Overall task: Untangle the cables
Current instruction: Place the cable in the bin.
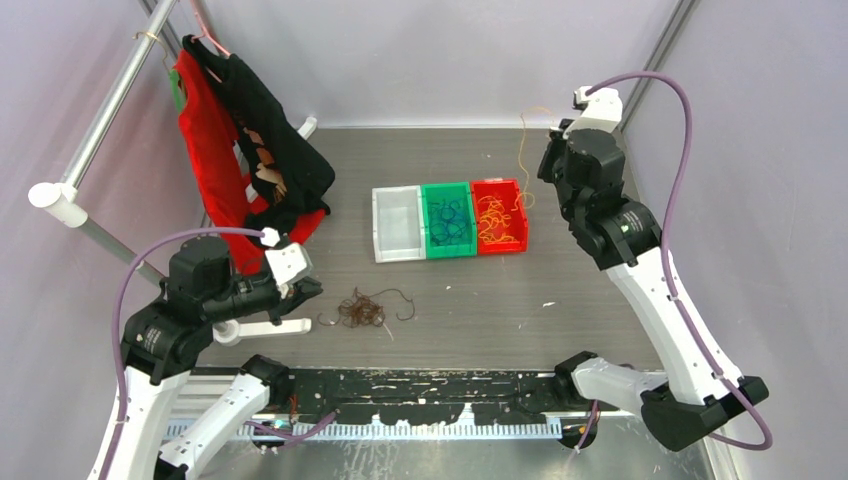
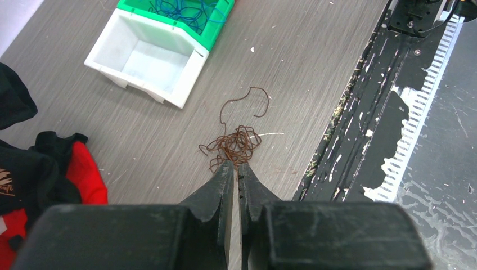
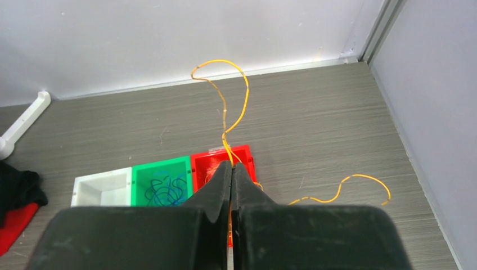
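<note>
A small tangle of brown cables [image 1: 362, 310] lies on the grey table; it also shows in the left wrist view [image 2: 236, 143]. My left gripper [image 1: 312, 288] is shut and empty, its tips [image 2: 236, 164] well above the table. My right gripper [image 1: 550, 162] is raised above the red bin [image 1: 498, 192] and shut on a long yellow cable [image 3: 246, 90] that loops up from its tips [image 3: 232, 164]. Blue cables [image 1: 448, 215] lie in the green bin [image 1: 447, 187], and yellow-orange ones [image 1: 497, 222] in the red bin.
An empty white bin [image 1: 397, 254] stands left of the green one. Red and black clothes [image 1: 240, 150] hang on a rack at the left, whose white foot [image 1: 260, 328] is by my left gripper. A yellow strand [image 3: 337, 191] lies right of the red bin.
</note>
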